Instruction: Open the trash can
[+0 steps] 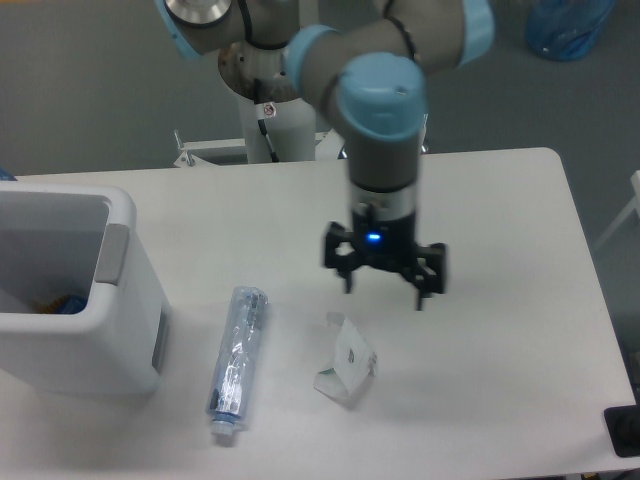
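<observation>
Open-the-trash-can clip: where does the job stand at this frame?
It looks done: the trash can at the table's left edge shows an open top with its interior visible. Nothing is in hand; the claw hangs open and empty above the crumpled carton, away from the can. Nothing visibly remains.
</observation>
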